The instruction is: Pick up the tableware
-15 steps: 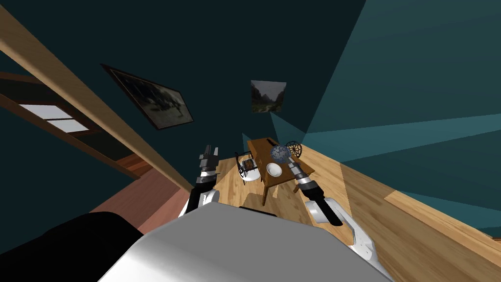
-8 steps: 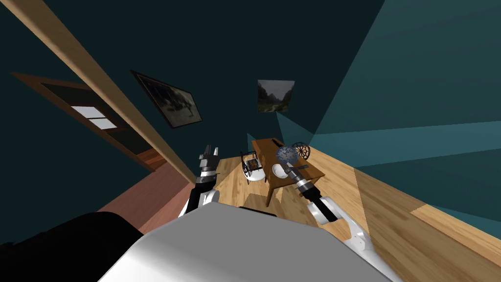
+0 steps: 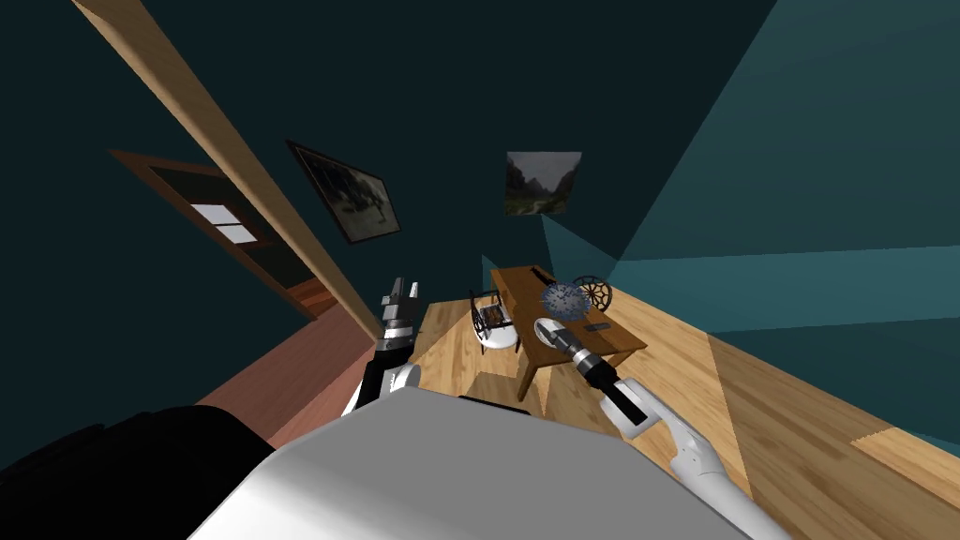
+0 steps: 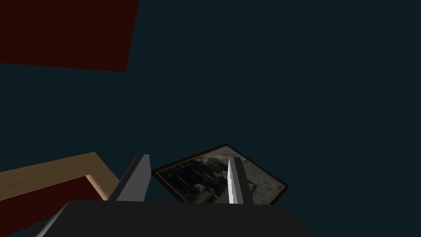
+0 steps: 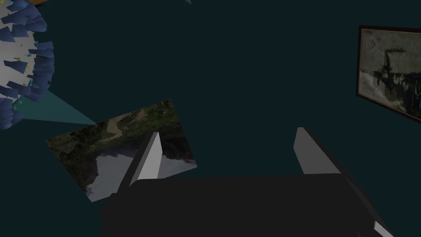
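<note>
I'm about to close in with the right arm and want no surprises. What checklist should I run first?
1. Right gripper fingers open: ok.
2. Fingers aimed at the white round bowl: not ok; they face the dark wall beside the spiky blue-and-white ball.
3. Bowl resting on the brown wooden table: ok.
4. Bowl between the fingers: not ok; the gap is empty.
5. Left gripper open, empty, away from the table: ok.
</note>
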Available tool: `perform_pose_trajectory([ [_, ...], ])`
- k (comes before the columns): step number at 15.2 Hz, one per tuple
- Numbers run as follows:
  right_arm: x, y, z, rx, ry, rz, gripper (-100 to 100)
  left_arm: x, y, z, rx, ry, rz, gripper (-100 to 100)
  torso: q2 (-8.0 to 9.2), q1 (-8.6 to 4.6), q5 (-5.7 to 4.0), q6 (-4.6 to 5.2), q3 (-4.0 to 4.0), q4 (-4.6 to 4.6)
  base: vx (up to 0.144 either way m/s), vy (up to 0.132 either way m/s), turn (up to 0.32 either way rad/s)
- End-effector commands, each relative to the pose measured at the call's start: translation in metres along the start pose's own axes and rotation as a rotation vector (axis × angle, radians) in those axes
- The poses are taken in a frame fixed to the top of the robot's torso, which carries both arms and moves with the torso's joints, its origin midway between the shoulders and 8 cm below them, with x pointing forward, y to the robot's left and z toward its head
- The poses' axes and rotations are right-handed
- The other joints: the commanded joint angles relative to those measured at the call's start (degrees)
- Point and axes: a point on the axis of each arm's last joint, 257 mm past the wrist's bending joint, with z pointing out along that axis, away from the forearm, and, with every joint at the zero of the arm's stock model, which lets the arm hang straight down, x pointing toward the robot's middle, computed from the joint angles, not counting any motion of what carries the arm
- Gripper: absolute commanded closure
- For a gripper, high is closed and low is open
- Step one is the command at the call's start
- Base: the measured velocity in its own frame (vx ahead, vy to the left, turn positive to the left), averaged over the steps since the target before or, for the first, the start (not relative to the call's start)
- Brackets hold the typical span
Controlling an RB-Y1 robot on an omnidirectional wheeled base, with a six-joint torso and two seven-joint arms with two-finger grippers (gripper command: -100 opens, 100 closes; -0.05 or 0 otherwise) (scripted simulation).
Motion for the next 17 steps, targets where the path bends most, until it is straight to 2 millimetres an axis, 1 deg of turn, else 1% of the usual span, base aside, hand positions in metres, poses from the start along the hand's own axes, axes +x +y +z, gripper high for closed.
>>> perform_pose_trajectory([
  [1, 0.019, -0.016, -0.005, 0.022, 0.056, -0.051, -100, 0.000, 0.000, 0.000, 0.000, 0.000, 0.000, 0, 0.00, 0.00, 0.00, 0.00, 0.00, 0.00, 0.026, 0.091, 0.134],
  [2, 0.019, -0.016, -0.005, 0.022, 0.056, -0.051, -100, 0.000, 0.000, 0.000, 0.000, 0.000, 0.000, 0, -0.01, 0.03, 0.01, 0.02, -0.01, -0.01, 0.019, 0.061, 0.023],
  [3, 0.032, -0.025, -0.009, 0.023, 0.106, -0.123, -100, 0.000, 0.000, 0.000, 0.000, 0.000, 0.000, 0, 0.00, -0.03, 0.00, 0.04, 0.00, 0.00, 0.032, 0.083, 0.107],
  [5, 0.041, -0.034, -0.014, 0.041, 0.125, -0.120, -100, 0.000, 0.000, 0.000, 0.000, 0.000, 0.000, 0, -0.05, 0.02, 0.01, 0.01, -0.03, -0.01, 0.032, 0.078, 0.076],
  [6, 0.055, -0.046, -0.020, 0.045, 0.179, -0.191, -100, 0.000, 0.000, 0.000, 0.000, 0.000, 0.000, 0, -0.03, -0.02, 0.00, 0.04, -0.02, -0.01, 0.044, 0.085, 0.101],
  [8, 0.061, -0.053, -0.024, 0.060, 0.195, -0.189, -100, 0.000, 0.000, 0.000, 0.000, 0.000, 0.000, 0, -0.08, 0.05, 0.01, 0.02, -0.05, -0.02, 0.035, 0.084, 0.077],
  [9, 0.076, -0.068, -0.034, 0.067, 0.255, -0.258, -100, 0.000, 0.000, 0.000, 0.000, 0.000, 0.000, 0, -0.04, 0.01, 0.01, 0.04, -0.03, -0.02, 0.047, 0.093, 0.112],
  [10, 0.081, -0.073, -0.038, 0.078, 0.266, -0.257, -100, 0.000, 0.000, 0.000, 0.000, 0.000, 0.000, 0, -0.08, 0.04, 0.01, 0.01, -0.04, -0.02, 0.049, 0.097, 0.115],
  [11, 0.094, -0.087, -0.048, 0.081, 0.323, -0.325, -100, 0.000, 0.000, 0.000, 0.000, 0.000, 0.000, 0, -0.08, 0.06, 0.02, 0.03, -0.05, -0.02, 0.056, 0.120, 0.132],
  [12, 0.100, -0.094, -0.054, 0.096, 0.339, -0.323, -100, 0.000, 0.000, 0.000, 0.000, 0.000, 0.000, 0, -0.11, 0.12, 0.03, 0.01, -0.06, -0.02, 0.058, 0.123, 0.104],
  [13, 0.100, -0.094, -0.054, 0.096, 0.339, -0.323, -100, 0.000, 0.000, 0.000, 0.000, 0.000, 0.000, 0, -0.11, 0.15, 0.04, 0.03, -0.07, -0.03, 0.040, 0.083, 0.024],
  [14, 0.112, -0.109, -0.067, 0.099, 0.397, -0.389, -100, 0.000, 0.000, 0.000, 0.000, 0.000, 0.000, 0, -0.08, 0.09, 0.03, 0.03, -0.05, -0.02, 0.049, 0.093, 0.100],
  [15, 0.116, -0.114, -0.071, 0.111, 0.410, -0.387, -100, 0.000, 0.000, 0.000, 0.000, 0.000, 0.000, 0, -0.09, 0.09, 0.02, 0.01, -0.05, -0.02, 0.060, 0.099, 0.104],
  [16, 0.117, -0.115, -0.072, 0.112, 0.412, -0.387, -100, 0.000, 0.000, 0.000, 0.000, 0.000, 0.000, 0, -0.11, 0.09, 0.03, 0.02, -0.07, -0.03, 0.052, 0.074, 0.031],
  [17, 0.126, -0.127, -0.084, 0.110, 0.464, -0.452, -100, 0.000, 0.000, 0.000, 0.000, 0.000, 0.000, 0, -0.10, 0.04, 0.03, 0.04, -0.06, -0.02, 0.067, 0.093, 0.087],
])
